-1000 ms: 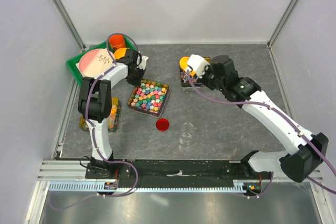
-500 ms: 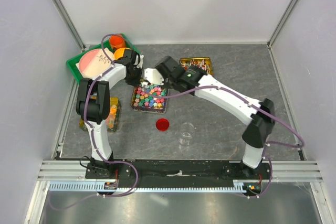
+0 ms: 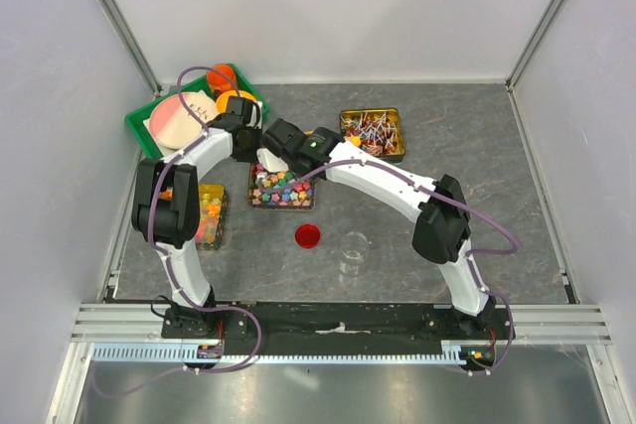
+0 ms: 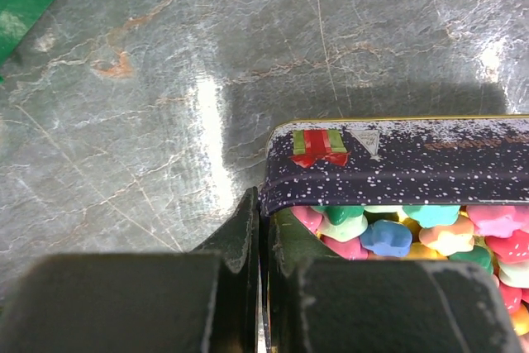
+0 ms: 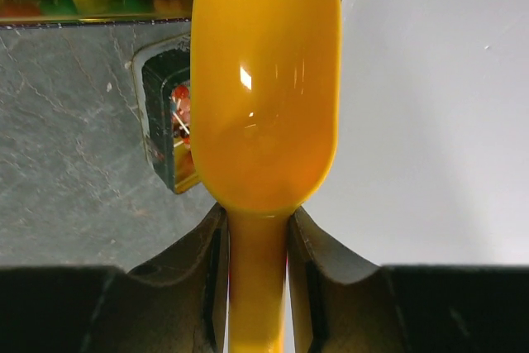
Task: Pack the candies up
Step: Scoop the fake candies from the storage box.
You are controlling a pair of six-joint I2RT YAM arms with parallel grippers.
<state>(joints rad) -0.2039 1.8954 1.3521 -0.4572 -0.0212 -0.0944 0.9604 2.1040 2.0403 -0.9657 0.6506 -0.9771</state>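
Dozens of tiny star-shaped candies in pastel pink, yellow, green, blue and white fill a dark, speckled rectangular metal tin with a gold lining. The tin sits on the grey marbled table, left of its middle, between a gold-rimmed tin of white-stick lollipops and a tin of red, orange and yellow gummies. The pieces lie heaped loosely up near the rim, each with short rounded points, the colours mixed without order. The left gripper has its dark fingers pinched tight on the tin's wall at a corner, one finger outside and the other inside beside the candies. The right gripper is clamped on the handle of a glossy yellow-orange plastic scoop, whose bowl reaches to the tin's rim at the side far from the arm bases. A round red lid and a small clear cup stand nearer the bases, apart from the tin.
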